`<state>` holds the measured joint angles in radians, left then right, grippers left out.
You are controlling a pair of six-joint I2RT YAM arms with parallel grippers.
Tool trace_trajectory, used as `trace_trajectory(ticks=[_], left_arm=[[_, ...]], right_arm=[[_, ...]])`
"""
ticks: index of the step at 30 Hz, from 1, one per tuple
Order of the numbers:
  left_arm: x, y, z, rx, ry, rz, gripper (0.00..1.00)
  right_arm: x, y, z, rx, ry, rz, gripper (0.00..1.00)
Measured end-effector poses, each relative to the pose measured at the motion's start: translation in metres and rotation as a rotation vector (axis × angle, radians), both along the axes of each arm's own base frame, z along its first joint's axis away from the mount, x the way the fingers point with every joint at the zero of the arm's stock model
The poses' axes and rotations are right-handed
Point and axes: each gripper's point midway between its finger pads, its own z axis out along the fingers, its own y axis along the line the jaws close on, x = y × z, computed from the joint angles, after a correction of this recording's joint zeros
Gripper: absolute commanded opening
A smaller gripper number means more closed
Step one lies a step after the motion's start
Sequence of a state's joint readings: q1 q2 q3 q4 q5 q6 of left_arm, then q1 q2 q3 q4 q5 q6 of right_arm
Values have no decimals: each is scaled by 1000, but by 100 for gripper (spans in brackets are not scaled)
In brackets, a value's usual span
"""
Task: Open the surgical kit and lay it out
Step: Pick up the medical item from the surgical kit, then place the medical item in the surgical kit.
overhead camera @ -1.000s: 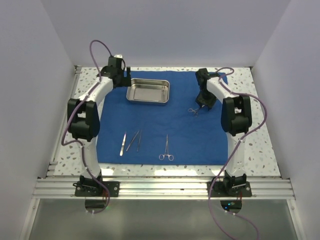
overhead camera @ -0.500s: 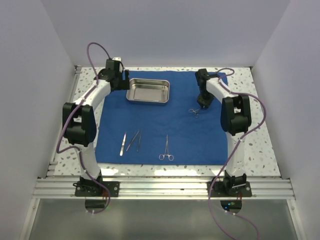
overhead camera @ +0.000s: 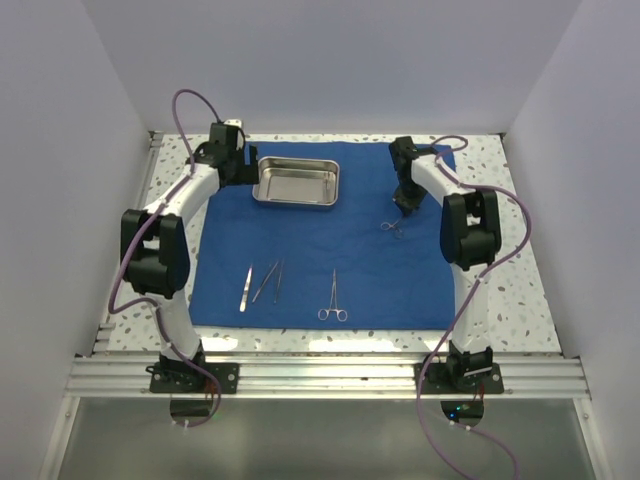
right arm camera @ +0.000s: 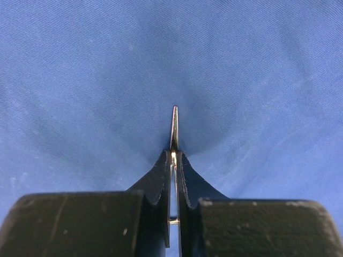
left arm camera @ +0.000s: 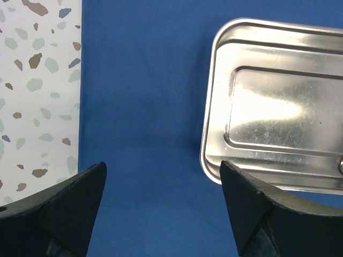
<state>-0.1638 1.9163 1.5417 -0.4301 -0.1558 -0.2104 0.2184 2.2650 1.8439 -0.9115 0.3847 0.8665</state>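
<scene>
A blue cloth (overhead camera: 330, 250) lies spread flat over most of the speckled surface (overhead camera: 500, 290). A shiny steel tray (overhead camera: 296, 183) sits on the cloth in the upper left part of the top view, open side up.

The left end effector (left arm camera: 162, 171) hangs just beside the tray's left short edge. Its fingers (left arm camera: 69, 203) are wide apart with only cloth between them, and the tray's rounded corner is close to the right-hand finger. A strip of bare surface shows at the left edge of the wrist view.

On the lower left of the cloth, slim silver tweezers (overhead camera: 266, 282) lie side by side. A ring-handled clamp (overhead camera: 333, 298) lies to their right, near the bottom centre, rings toward the bottom.

At the right of the cloth, the right end effector (right arm camera: 174, 155) is closed tight on a second clamp (overhead camera: 390, 226). The clamp's thin pointed tip sticks out beyond the fingers above the cloth. In the top view its rings show just below that arm's wrist.
</scene>
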Motion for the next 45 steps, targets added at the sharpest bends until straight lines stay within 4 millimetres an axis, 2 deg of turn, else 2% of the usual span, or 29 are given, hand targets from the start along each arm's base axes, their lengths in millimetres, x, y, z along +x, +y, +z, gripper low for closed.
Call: trace_trajectory(ticks=[8, 13, 17, 20, 24, 27, 28, 30, 32, 34, 36, 38, 41, 45], left_arm=[[0, -4, 0, -18, -1, -10, 90], [0, -6, 0, -23, -1, -11, 89], [0, -6, 0, -26, -1, -8, 89], [0, -7, 0, -27, -1, -9, 89], [-1, -8, 1, -27, -1, -12, 91], [-1, -9, 0, -27, 0, -13, 94], [-1, -9, 0, -26, 1, -13, 100], [-2, -9, 1, -26, 4, -12, 99], [-3, -8, 2, -24, 2, -10, 100], [-3, -8, 6, -21, -3, -7, 100], [-3, -9, 13, -24, -15, -6, 100], [-3, -12, 22, -36, -29, -1, 100], [-6, -16, 37, -48, -54, -4, 100], [-12, -27, 59, -63, -96, -14, 100]], right_arm=[[2, 1, 3, 1, -3, 2, 0], [13, 4, 18, 10, -47, 8, 0], [23, 8, 48, 31, -116, 18, 0], [28, 13, 82, 55, -190, 27, 0], [23, 27, 127, 102, -275, 57, 0], [1, 50, 154, 144, -315, 115, 0], [-10, 62, 160, 158, -320, 145, 0], [-34, 87, 165, 185, -311, 210, 0], [-65, 120, 163, 222, -293, 298, 0], [-94, 143, 149, 244, -248, 368, 0], [-122, 153, 129, 254, -188, 415, 0], [-139, 150, 108, 247, -138, 425, 0], [-161, 135, 77, 218, -59, 418, 0], [-175, 130, 56, 209, -19, 427, 0]])
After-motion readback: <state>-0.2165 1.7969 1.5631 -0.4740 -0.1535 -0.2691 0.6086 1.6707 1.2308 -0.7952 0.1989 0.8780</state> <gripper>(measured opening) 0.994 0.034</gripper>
